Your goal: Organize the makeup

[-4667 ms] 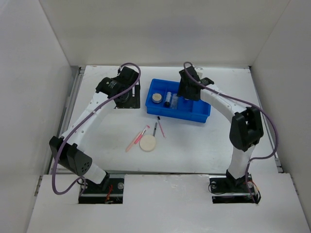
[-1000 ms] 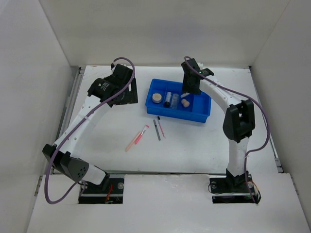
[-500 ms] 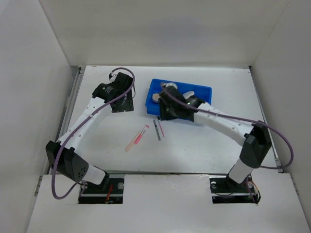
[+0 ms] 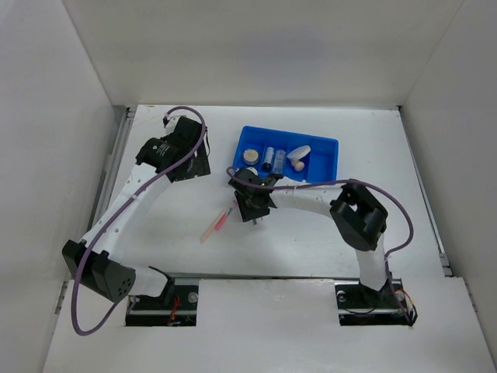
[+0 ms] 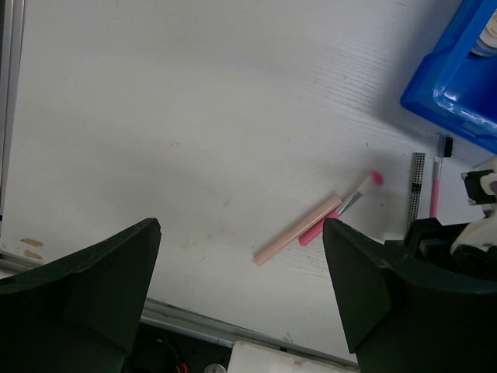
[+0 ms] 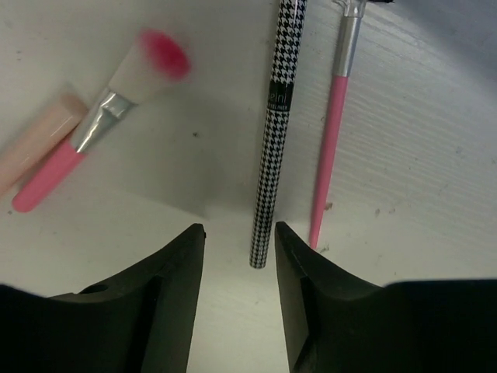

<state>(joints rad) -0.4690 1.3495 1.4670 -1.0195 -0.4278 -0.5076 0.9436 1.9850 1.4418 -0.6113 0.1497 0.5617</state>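
The white worktop [image 4: 311, 241] carries a blue tray [image 4: 332, 167] towards the back. Nearer lie a pink brush [image 6: 97, 128] close alongside a peach stick [image 6: 31, 144]. Beside them, a checked pencil [image 6: 276, 124] and a thin pink wand [image 6: 330, 140] lie side by side.

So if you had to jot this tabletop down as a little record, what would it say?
In the blue tray: round compact, dark-capped tube, peach sponge, cream puff
Loose on the table: checkered pencil, thin pink stick, pink brush, peach stick
Right gripper: closing, low over the checkered pencil's end, a finger either side
Left gripper: open, holding nothing, above the table
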